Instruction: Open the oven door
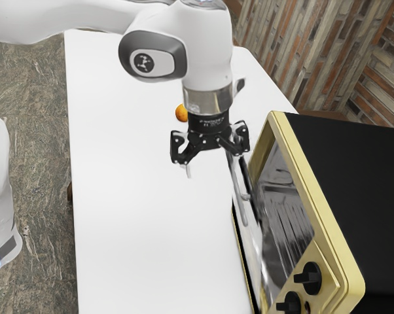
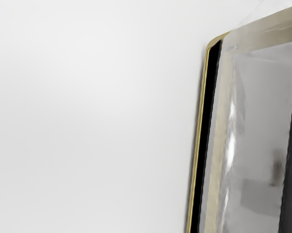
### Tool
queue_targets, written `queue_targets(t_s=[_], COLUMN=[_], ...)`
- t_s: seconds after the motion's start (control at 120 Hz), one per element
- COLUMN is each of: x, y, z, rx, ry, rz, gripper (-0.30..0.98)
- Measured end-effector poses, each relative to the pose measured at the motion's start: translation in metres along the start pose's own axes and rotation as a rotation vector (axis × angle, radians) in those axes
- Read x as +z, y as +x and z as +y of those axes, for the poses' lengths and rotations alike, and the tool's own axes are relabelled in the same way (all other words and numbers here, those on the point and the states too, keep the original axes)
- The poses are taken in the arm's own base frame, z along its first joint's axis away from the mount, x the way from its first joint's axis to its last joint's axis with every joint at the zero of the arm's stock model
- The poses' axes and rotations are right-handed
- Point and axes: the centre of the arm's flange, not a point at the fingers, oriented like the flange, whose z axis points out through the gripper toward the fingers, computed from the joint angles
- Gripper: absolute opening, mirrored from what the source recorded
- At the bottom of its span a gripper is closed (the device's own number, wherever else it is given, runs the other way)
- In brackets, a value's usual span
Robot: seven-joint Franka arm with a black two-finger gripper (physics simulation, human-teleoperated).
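while the tool (image 1: 211, 159) stands spread apart, the oven (image 1: 354, 170) is gold-trimmed and black-topped.

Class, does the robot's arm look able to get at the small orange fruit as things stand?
Probably yes: the gripper is open, and no obstacle is visible on the table beside the orange fruit.

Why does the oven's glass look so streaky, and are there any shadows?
In the exterior view, the oven's glass carries grey, streaky patches that look like reflections; in the wrist view, bright white glare streaks run along it, and a faint, soft shadow edges the oven's gold rim on the pale, evenly lit table.
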Motion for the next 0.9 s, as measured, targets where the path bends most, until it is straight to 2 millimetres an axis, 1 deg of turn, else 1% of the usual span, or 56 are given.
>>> queue_targets(t_s=[0.133,0.208,0.258,0.267,0.292,0.317,0.425,0.483,0.533,0.575,0.592,0.625,0.642,0.7,0.717,0.733,0.758,0.8,0.842,0.9], x=[-0.006,-0.007,-0.009,-0.009,-0.010,-0.013,-0.026,-0.028,-0.028,-0.030,-0.032,-0.046,-0.057,-0.109,-0.118,-0.122,-0.122,-0.102,-0.083,-0.071], y=[0.002,0.007,0.019,0.020,0.025,0.033,0.057,0.066,0.070,0.071,0.076,0.106,0.123,0.166,0.174,0.180,0.188,0.198,0.210,0.224], z=[-0.011,-0.018,-0.021,-0.023,-0.027,-0.034,-0.074,-0.093,-0.104,-0.108,-0.106,-0.093,-0.082,-0.015,-0.001,0.009,0.018,0.025,0.027,0.026], rx=[-0.008,-0.027,-0.063,-0.066,-0.083,-0.108,-0.206,-0.246,-0.264,-0.270,-0.281,-0.331,-0.356,-0.404,-0.415,-0.425,-0.442,-0.470,-0.513,-0.571], ry=[-0.024,-0.038,-0.056,-0.059,-0.068,-0.084,-0.156,-0.180,-0.190,-0.194,-0.191,-0.191,-0.194,-0.183,-0.172,-0.155,-0.121,-0.041,0.024,0.078], rz=[0.010,0.016,0.029,0.031,0.037,0.046,0.080,0.088,0.089,0.086,0.080,0.046,0.023,-0.051,-0.060,-0.061,-0.055,-0.007,0.048,0.116], gripper=[0.68,0.66,0.64,0.61,0.59,0.56,0.60,0.61,0.62,0.63,0.63,0.64,0.64,0.65,0.66,0.66,0.67,0.67,0.68,0.68])
